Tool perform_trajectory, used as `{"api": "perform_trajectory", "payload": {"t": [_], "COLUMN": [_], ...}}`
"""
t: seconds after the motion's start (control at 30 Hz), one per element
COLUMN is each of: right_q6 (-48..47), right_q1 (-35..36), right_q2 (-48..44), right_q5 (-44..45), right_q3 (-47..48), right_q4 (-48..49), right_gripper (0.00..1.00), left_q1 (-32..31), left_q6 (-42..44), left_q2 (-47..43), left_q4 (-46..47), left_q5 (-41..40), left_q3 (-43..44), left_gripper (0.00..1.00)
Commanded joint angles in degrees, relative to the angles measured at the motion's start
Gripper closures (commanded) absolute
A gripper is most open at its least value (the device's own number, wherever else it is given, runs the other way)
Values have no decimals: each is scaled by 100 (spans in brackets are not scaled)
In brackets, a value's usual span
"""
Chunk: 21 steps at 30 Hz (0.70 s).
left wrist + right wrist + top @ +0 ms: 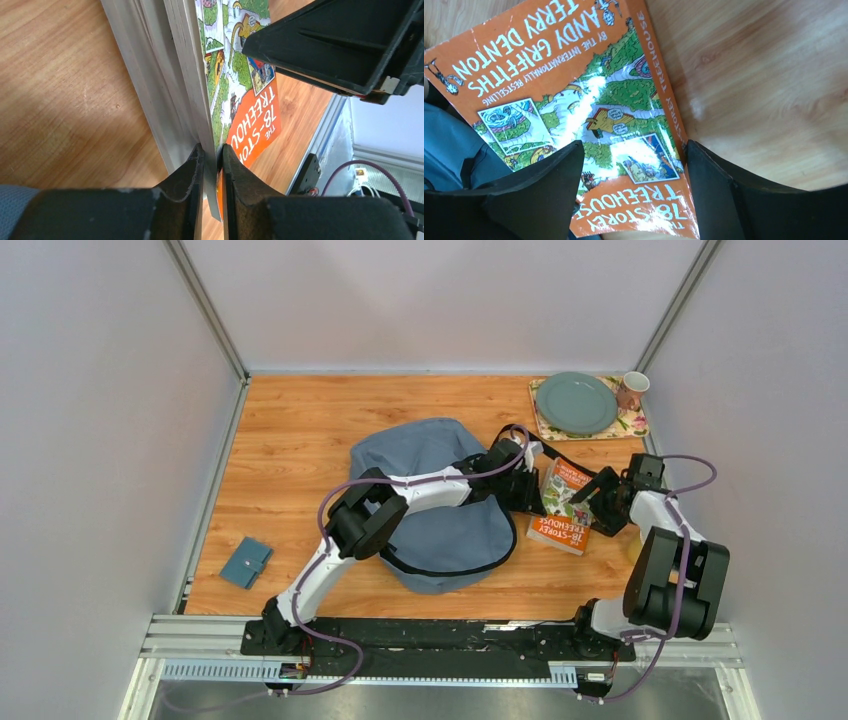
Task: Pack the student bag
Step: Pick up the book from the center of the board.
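The student bag (420, 445), a grey-blue backpack, lies flat in the middle of the table, and a strip of it shows at the left in the right wrist view (449, 145). To its right lies an orange picture book (565, 515). My left gripper (528, 490) reaches across the bag and is shut on the book's edge (235, 65), with cover and pages pinched between the fingertips (212, 155). My right gripper (592, 505) hovers open above the book (574, 75). One of its fingers is over the cover and the other beside the spine (634, 160).
A green plate (576, 403) sits on a floral placemat (635, 427) at the back right, with a mug (631, 390) beside it. A teal wallet (245, 562) lies at the near left. White walls enclose three sides.
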Motion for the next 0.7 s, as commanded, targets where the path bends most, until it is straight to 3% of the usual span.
{"api": "perform_trajectory", "payload": {"t": [0.0,0.33,0.67], "right_q6": [53,141,246], "right_q1": [130,-415,-494], "right_q2": [-445,-2115,-3662], "right_q5": [-659,-1300,-1581], "right_q3": [331,163,524], "right_q4": [-649,-1140,-1924], "right_gripper": [22,16,14], "left_q1": [-211,-132,158], "left_q6": [582,1497,1383], "left_q2": [-715,-2112,-3510], "left_q4": [-20,-126,656], "left_q5": [-19,-142,-133], "left_q3": [300,-68,-1106], "left_gripper": [100,100,100]}}
